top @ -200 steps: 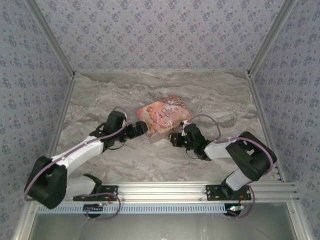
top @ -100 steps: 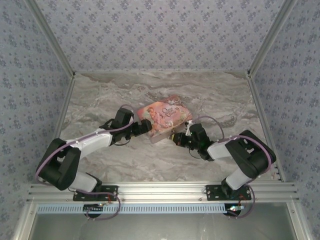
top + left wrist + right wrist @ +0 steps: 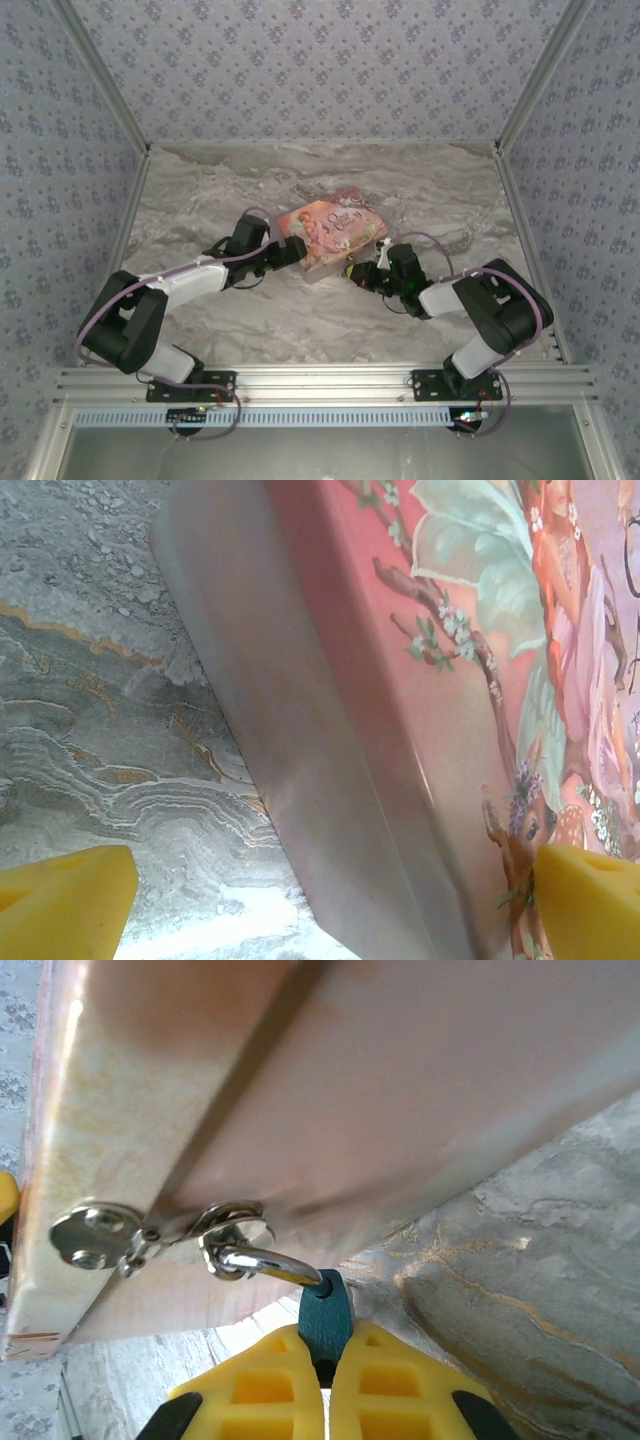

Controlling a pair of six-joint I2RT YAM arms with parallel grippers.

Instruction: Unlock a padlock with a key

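Marble tabletop (image 3: 200,190). Your right gripper (image 3: 325,1360) pinches the teal padlock (image 3: 326,1315); your left gripper (image 3: 320,910), spread wide, straddles a corner of the pink box (image 3: 420,730).

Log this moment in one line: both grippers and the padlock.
left gripper: open, astride box edge | right gripper: shut on padlock | padlock: shackle hooked through box clasp

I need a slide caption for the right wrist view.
Right pincer shut on small teal padlock, silvery shackle through metal hasp of pink box.
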